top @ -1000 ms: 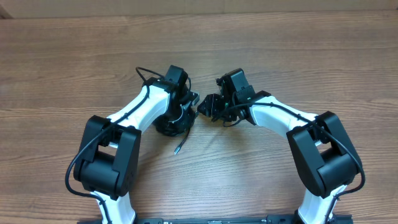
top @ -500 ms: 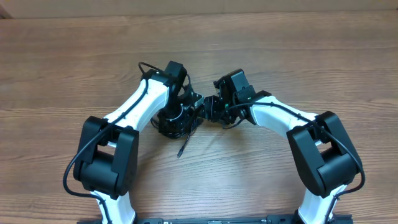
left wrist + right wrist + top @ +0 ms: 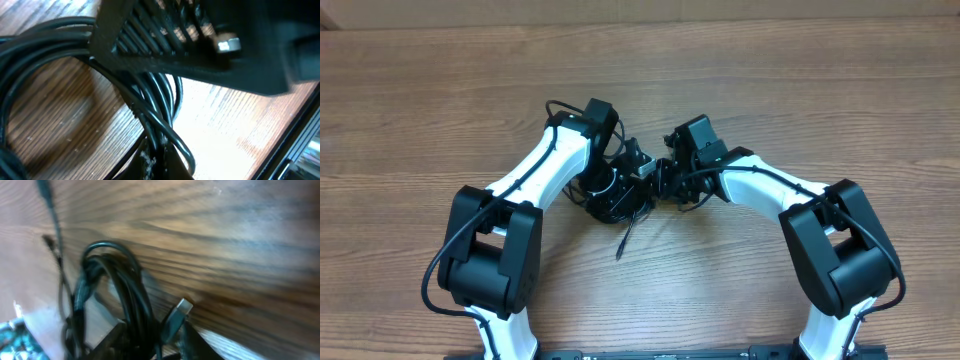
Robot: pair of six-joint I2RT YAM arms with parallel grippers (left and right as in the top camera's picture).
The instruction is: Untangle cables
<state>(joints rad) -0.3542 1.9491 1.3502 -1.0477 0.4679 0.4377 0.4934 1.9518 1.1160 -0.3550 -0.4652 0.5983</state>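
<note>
Centrally on the wooden table point(image 3: 800, 90), the cables point(image 3: 610, 200) lie as one dark knot of black loops, with the two arms meeting over it and hiding much of it from above. One loose end point(image 3: 623, 245) trails out of the knot toward the near edge, on bare wood. The left gripper point(image 3: 157, 162) is clenched, and several strands run together down into its fingertips, so it grasps the cables. In its wrist view a black ribbed part point(image 3: 200, 55) with one silver screw point(image 3: 227, 46) crosses the top and covers the strands there. The right gripper point(image 3: 157, 340) has its jaws on either side of a cable loop and one metal-tipped plug point(image 3: 181, 308); I cannot tell whether they pinch anything. The strands overlap too closely to count separate cables.
</note>
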